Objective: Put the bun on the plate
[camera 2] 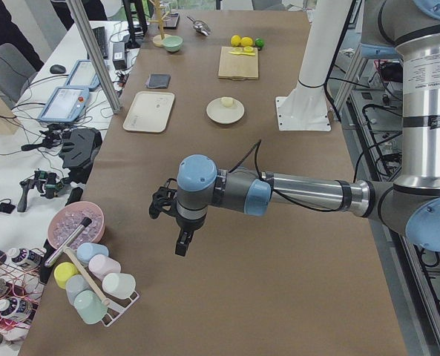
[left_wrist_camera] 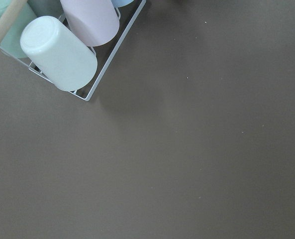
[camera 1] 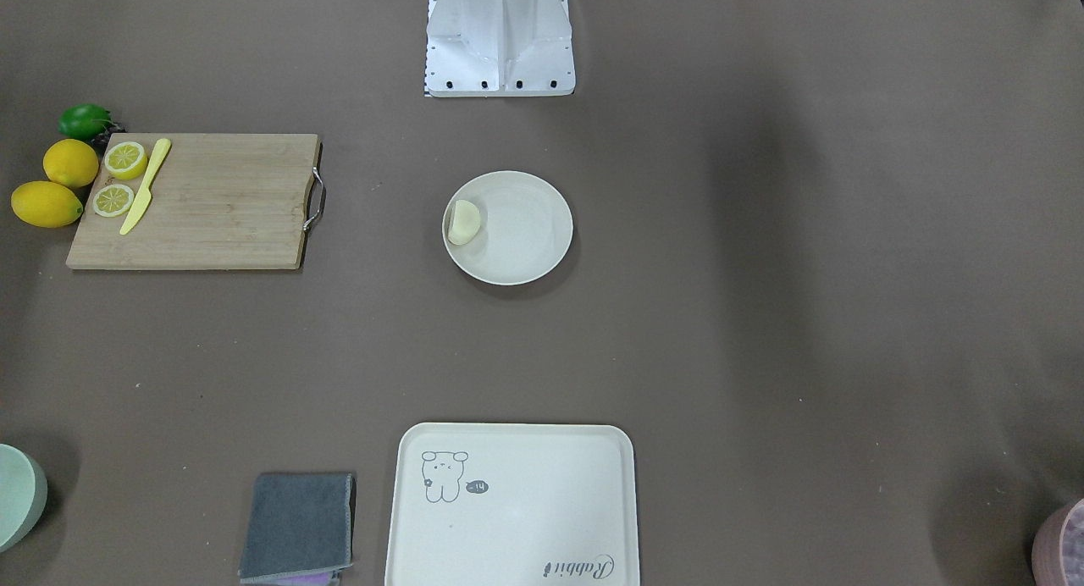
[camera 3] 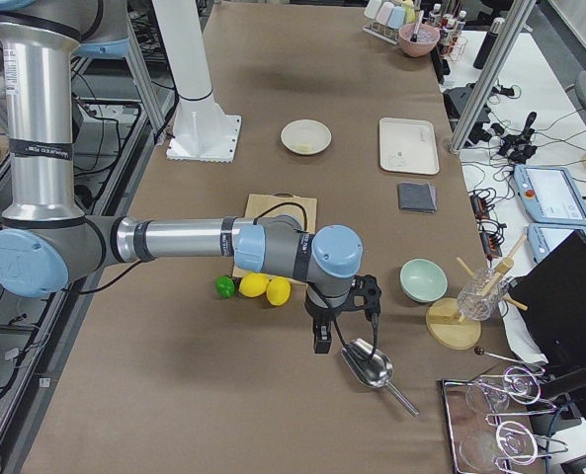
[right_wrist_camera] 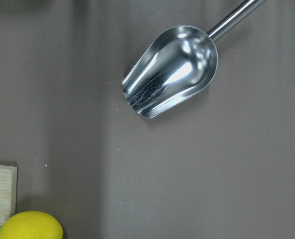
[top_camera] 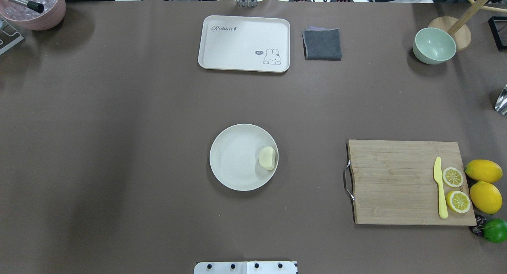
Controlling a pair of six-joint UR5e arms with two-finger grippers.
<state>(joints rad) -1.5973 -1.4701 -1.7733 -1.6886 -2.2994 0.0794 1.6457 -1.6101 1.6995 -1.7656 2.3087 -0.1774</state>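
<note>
Exterior left view shows the left arm (camera 2: 309,194) stretched level over the surface (camera 2: 264,297), wrist bent so that the left gripper (camera 2: 181,245) points straight down, hanging clear of the brown covering. Whether it stands wide or narrow cannot be told from here. A wire rack of upturned cups (left_wrist_camera: 62,50) sits near this gripper, off to one side.

At the opposite end the right arm (camera 3: 174,240) holds the same pose: forearm level, right gripper (camera 3: 322,341) aimed down above the surface. Its opening cannot be told either. A metal scoop (right_wrist_camera: 172,69) lies just beside this gripper, hollow side up, and a whole lemon (right_wrist_camera: 30,226) lies near it.

The plate (top_camera: 233,159), round and off-white with a raised rim, stands in the middle of the surface, well apart from both grippers and between them. The bun (top_camera: 267,158) lies on the plate, touching the inside of the rim on the side toward the right gripper. It is a small, smooth, pale cream lump, rounded on one edge and cut straighter on the other.
</note>
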